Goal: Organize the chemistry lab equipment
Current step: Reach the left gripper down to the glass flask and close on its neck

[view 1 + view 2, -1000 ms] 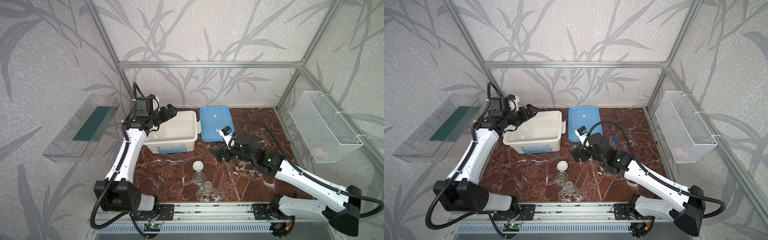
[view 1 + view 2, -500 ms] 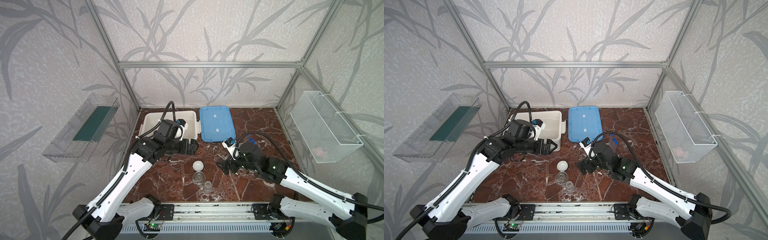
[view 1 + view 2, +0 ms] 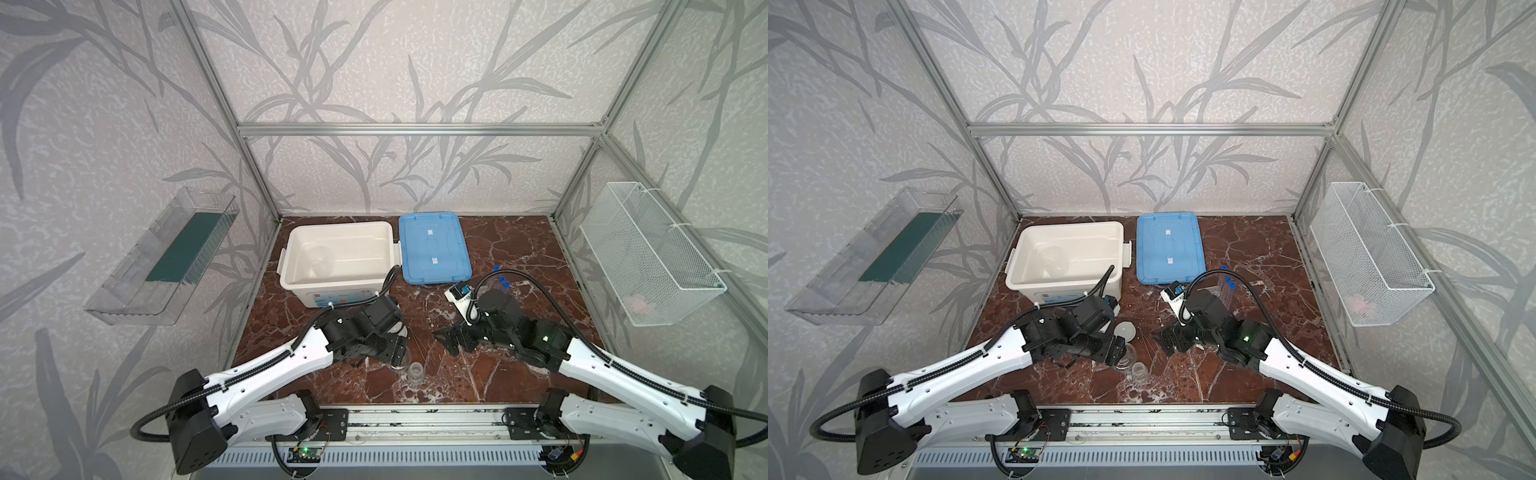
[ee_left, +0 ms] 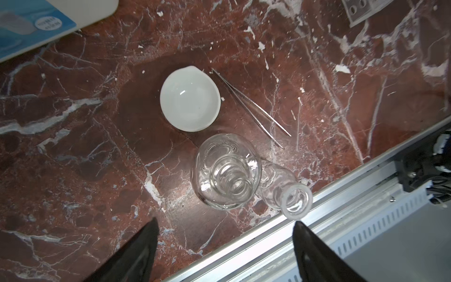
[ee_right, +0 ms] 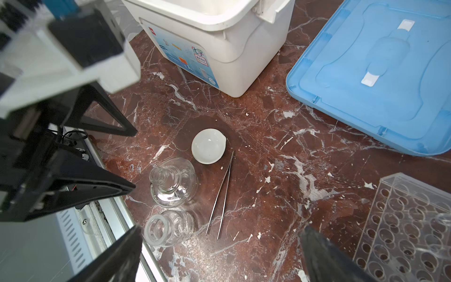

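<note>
DESK: What fills the frame?

PHOTOGRAPHER: A red marble worktop (image 3: pixel 519 249) in a papered booth. An open white box (image 3: pixel 316 291) stands at the far left, with its blue lid (image 3: pixel 432 249) flat beside it on the right. A clear holed tube rack (image 5: pixel 410 214) sits further right. Blue-capped test tubes (image 3: pixel 501 277) stand at the rack, behind the right arm.

DESK: And the arms?

PHOTOGRAPHER: Both reach toward the near middle. The left hand (image 4: pixel 224 223) hangs over the glassware, jaws wide apart and gripping nothing. The right hand (image 5: pixel 220 229), just right of the cluster, is equally wide and empty.

DESK: The small pieces?

PHOTOGRAPHER: A clear flask (image 4: pixel 227 175) stands upright close to the front rail. A smaller clear bottle (image 4: pixel 285 195) is hard against its near side; whether they touch I cannot tell. A little white dish (image 4: pixel 190 99) lies just beyond, with thin metal tweezers (image 4: pixel 251 105) to its right.

DESK: Which step is this?

PHOTOGRAPHER: By my reading, the left hand is lining up to pick up the flask, most likely bound for the box. Next it must drop lower, straddle the neck and close gently. Glass is slick, and the bottle crowds one side.
</note>
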